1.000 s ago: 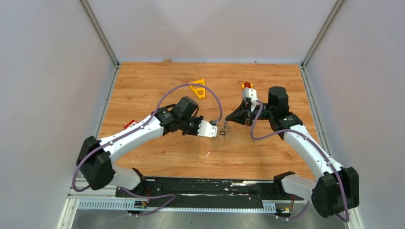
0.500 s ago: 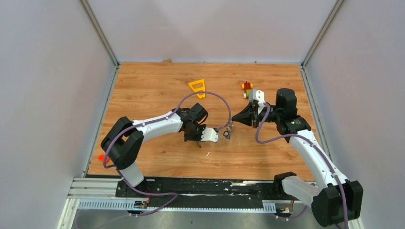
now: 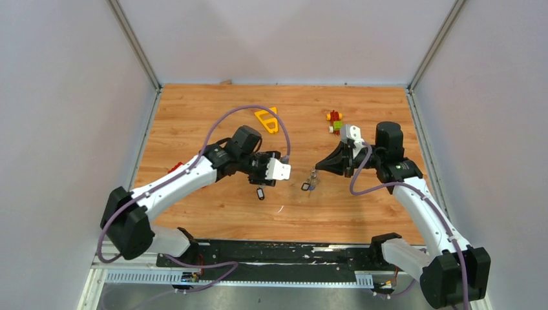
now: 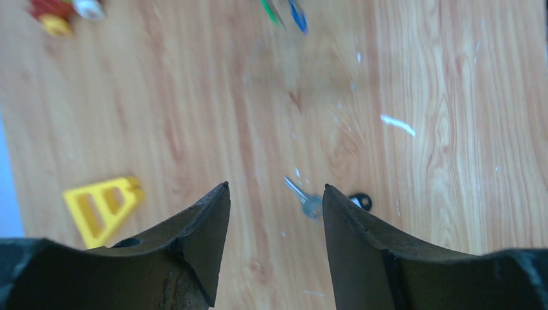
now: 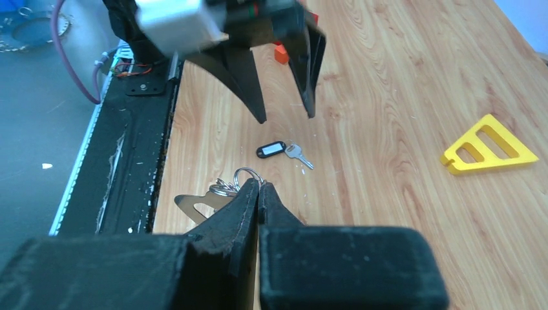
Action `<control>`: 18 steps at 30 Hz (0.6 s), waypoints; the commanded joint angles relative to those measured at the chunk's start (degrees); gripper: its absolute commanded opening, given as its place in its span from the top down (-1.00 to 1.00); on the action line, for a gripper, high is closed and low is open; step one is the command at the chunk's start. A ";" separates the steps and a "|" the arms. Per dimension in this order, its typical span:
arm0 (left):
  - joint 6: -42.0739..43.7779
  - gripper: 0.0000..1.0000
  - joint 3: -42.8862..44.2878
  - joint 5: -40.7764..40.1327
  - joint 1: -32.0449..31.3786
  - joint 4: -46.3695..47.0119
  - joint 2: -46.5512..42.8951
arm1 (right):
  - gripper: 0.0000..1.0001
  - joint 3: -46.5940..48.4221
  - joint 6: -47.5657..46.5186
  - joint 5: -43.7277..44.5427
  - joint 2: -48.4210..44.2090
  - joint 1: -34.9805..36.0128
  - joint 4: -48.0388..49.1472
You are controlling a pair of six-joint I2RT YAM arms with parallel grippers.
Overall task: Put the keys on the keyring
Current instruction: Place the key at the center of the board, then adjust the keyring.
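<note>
You're in a robotics lab test cell, not a home or a shop. The wood-grain tabletop [image 3: 213,123] is boxed in by plain pale panels [image 3: 64,97] set in aluminium posts [image 3: 134,45] — an enclosure built around the workspace. The left arm [image 3: 174,184] and right arm [image 3: 420,200] stand on a black base plate [image 3: 278,252] beside a slotted metal rail [image 3: 142,276], with purple cables [image 3: 245,111] looping free and bare wiring [image 5: 139,68] at the table's edge. The loose props — a yellow plastic triangle [image 3: 267,120] and a toy block figure [image 3: 334,121] — look like test objects.
</note>
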 commanded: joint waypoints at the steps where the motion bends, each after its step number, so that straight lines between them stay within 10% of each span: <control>1: -3.42 -0.25 0.80 13.36 0.38 9.21 -5.97 | 1.00 0.82 1.03 -4.48 0.11 0.72 2.25; 18: -18.03 -0.07 3.11 13.94 -4.91 21.04 -6.21 | 1.00 0.08 15.77 0.37 4.12 4.07 14.31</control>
